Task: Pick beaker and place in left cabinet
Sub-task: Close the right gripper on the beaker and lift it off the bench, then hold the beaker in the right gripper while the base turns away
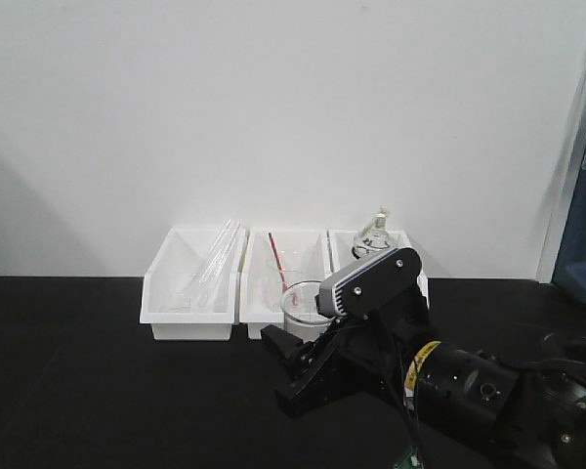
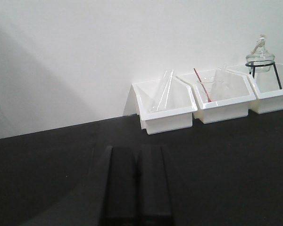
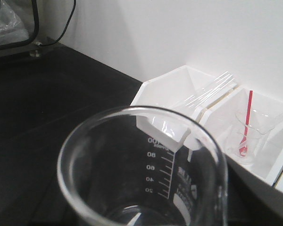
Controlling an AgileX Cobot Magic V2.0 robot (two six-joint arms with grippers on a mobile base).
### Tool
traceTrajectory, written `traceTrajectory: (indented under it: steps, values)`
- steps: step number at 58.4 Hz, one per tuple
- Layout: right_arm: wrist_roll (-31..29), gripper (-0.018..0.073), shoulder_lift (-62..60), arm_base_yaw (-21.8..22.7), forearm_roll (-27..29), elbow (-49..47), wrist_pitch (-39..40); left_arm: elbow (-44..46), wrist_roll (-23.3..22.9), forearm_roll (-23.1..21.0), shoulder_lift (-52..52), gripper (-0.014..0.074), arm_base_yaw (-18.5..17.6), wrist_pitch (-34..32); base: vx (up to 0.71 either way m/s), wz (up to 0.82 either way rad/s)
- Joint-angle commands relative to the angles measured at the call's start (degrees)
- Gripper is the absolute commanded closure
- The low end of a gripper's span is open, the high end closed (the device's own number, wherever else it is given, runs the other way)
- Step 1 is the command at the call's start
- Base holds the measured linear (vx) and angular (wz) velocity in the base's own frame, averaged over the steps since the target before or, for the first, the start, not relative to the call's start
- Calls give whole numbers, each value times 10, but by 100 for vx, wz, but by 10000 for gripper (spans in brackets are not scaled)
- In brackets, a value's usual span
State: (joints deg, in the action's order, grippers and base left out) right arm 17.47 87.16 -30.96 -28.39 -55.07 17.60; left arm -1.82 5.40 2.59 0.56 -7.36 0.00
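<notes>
right wrist view: right end effector (image 1: 298, 344) grips clear cylindrical glass beaker (image 3: 146, 183); left wrist view: left end effector (image 2: 137, 184) closed, empty, matte black.

Your right arm (image 1: 488, 391) comes in from the near right, with its wrist angled toward the far left. Your right gripper (image 1: 291, 357) has its fingers clamped on the beaker (image 3: 179, 179). Your left gripper (image 2: 137, 150) points far, with its two black fingers (image 2: 122, 183) pressed flat together.

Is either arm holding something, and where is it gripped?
The right pincer appears to hold the beaker low on its body; contact hidden. The left pincer holds nothing.
</notes>
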Motion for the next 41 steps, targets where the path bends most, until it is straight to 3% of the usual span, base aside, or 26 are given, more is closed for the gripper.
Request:
traceTrajectory:
  steps: [1,41]
  values:
    - [2,568,-24,0,5,-16,40,-9,-2,-2,11,595,0,-43,0,0]
    - [2,568,-23,0,5,-16,40,-9,-2,-2,11,595,0,-43,0,1]
